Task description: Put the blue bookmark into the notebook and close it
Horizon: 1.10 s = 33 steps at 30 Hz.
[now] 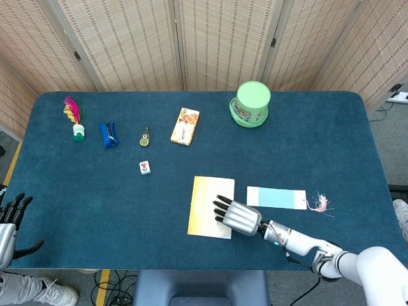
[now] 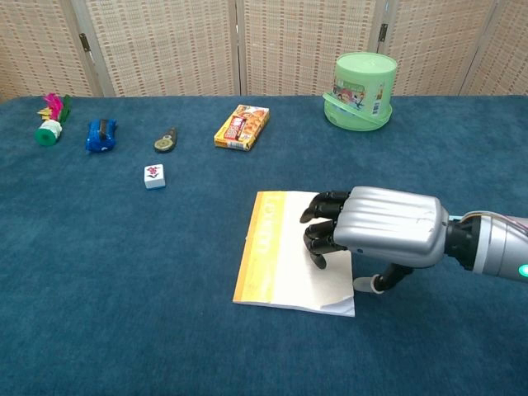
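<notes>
Right robot hand (image 2: 375, 235) is lying fingers-down on the closed notebook (image 1: 206, 215), fingertips curled onto the cover, holding nothing as far as I can tell. Blue bookmark (image 1: 276, 197) sits flat on the table (image 1: 95, 191) just right of the notebook, tassel pointing away.

To do this bit well I'd hook the fingertips under the free edge on the right side, not the orange spine side, and lift the cover slowly so the book doesn't skid on the cloth.

Room-wise it's fine: lots of bare table left of the notebook for the cover to swing over. Near table edge is close though. Left robot hand (image 1: 7, 224) idles at the near left corner, fingers apart, empty.
</notes>
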Available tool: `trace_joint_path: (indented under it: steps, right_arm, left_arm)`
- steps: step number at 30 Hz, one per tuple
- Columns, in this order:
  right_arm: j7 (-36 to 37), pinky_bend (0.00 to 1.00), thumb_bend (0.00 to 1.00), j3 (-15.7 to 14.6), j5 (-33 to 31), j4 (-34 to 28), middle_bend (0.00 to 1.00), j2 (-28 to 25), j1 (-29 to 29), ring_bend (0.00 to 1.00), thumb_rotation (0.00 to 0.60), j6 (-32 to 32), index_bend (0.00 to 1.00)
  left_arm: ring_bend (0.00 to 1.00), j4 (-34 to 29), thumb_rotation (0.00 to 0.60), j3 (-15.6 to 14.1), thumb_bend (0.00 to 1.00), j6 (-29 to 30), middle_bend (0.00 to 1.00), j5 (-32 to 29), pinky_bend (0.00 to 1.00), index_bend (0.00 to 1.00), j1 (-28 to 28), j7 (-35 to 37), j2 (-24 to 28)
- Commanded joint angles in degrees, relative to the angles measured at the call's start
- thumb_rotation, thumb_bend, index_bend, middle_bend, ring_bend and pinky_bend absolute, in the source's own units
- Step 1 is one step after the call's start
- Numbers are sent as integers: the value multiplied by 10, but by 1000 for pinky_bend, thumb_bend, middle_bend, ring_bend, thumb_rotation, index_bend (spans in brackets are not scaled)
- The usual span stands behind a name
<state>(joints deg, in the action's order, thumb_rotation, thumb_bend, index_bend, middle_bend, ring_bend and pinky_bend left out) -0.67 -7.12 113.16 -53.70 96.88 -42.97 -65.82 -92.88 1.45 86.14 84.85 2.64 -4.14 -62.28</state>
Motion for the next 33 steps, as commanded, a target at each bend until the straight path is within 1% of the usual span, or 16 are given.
trace_joint_path:
  steps: [1,8,16,20,33]
  right_arm:
    - [-2,168,228,-2,-3,1,325,2,-4,170,600,4,441]
    - [-7,167,276,-6,-8,2,325,10,-16,170,600,12,441]
    - [-10,167,300,-9,-16,10,325,23,-26,177,600,18,441]
    - [-12,167,334,-9,-20,12,325,27,-30,181,600,19,442]
    - [-13,167,365,-11,-29,23,354,40,-36,209,600,10,488]
  left_arm:
    - [128,1,600,0,105,0,68,-1,182,114,0,0,0]
    - [129,3,600,0,105,1,67,-1,182,114,-2,3,0]
    - [129,7,600,0,105,3,64,-2,182,114,-4,8,0]
    - [128,9,600,0,105,4,62,-2,182,114,-5,10,0]
    - [128,16,600,0,105,5,61,-1,182,114,-8,19,0]
